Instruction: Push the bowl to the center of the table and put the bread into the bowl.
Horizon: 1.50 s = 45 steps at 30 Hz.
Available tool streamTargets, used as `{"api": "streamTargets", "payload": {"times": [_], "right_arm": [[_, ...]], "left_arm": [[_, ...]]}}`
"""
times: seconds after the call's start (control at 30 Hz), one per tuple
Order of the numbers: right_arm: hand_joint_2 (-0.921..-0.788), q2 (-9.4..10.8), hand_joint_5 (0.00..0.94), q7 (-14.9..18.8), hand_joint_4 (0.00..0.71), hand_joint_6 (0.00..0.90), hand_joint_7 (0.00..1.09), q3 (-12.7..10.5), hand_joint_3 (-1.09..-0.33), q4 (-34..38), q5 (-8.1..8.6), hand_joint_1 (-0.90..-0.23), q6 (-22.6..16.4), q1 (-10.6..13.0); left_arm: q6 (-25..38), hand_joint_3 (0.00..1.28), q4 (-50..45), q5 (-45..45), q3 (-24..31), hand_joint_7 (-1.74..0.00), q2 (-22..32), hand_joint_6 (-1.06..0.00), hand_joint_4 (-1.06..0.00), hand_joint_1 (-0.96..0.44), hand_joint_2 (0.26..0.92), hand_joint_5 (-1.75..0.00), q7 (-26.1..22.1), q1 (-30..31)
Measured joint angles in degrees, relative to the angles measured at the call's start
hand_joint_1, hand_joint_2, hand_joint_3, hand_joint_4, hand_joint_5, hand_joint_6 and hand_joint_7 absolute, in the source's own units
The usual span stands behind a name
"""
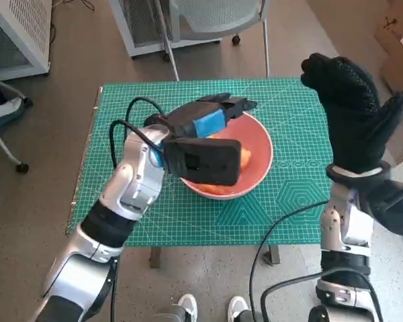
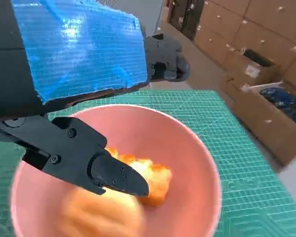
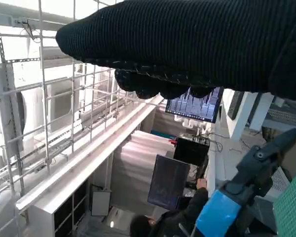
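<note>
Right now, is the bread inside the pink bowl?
Yes. The orange-brown bread lies inside the round pink bowl, under the left hand.

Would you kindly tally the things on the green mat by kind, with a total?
Pink bowl: 1
Orange bread pieces lying in the bowl: 2, one of them blurred in the left wrist view
Total: 3
</note>
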Motion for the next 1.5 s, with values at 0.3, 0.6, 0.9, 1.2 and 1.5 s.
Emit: {"api": "streamTargets", "payload": {"times": [0.3, 0.6, 0.9, 1.2, 1.5], "right_arm": [[-0.921, -0.25, 0.004, -0.26, 0.362, 0.396, 0.01, 0.23, -0.586, 1.15, -0.98, -0.609, -0.02, -1.08], [-0.921, -0.64, 0.004, -0.49, 0.366, 0.400, 0.01, 0.25, -0.571, 2.74, -1.29, -0.623, 0.01, -3.55], [-0.921, -0.64, 0.002, -0.48, 0.365, 0.403, 0.01, 0.42, -0.560, 4.37, -1.79, -0.632, 0.13, -5.50], [-0.921, -0.34, 0.000, -0.50, 0.346, 0.405, 0.01, 1.25, -0.564, 5.34, -2.13, -0.621, 0.56, -6.32], [-0.921, -0.10, 0.000, -0.50, 0.332, 0.393, 0.00, 1.93, -0.569, 5.39, -2.23, -0.599, 1.12, -7.22]], "left_arm": [[-12.33, 0.03, 0.18, -15.74, 12.46, -0.26, -0.16, -0.11, -0.05, -0.45, 0.904, -0.01, 3.59, 4.69], [-23.92, 0.13, -2.15, -32.22, 23.10, -0.24, -6.20, -0.11, -0.06, -0.48, 0.920, 0.00, 8.55, 12.63], [-23.37, 0.20, -8.81, -41.92, 25.96, -0.35, -9.01, -0.02, -0.02, -0.47, 0.921, 0.00, 8.65, 17.36], [-18.93, 0.19, -16.43, -48.56, 26.80, -0.41, -11.29, 0.00, -0.02, -0.49, 0.919, 0.00, 9.55, 19.49], [-18.37, 0.18, -17.27, -48.98, 26.90, -0.41, -11.29, 0.00, -0.01, -0.46, 0.921, 0.00, 9.19, 20.60]]}}
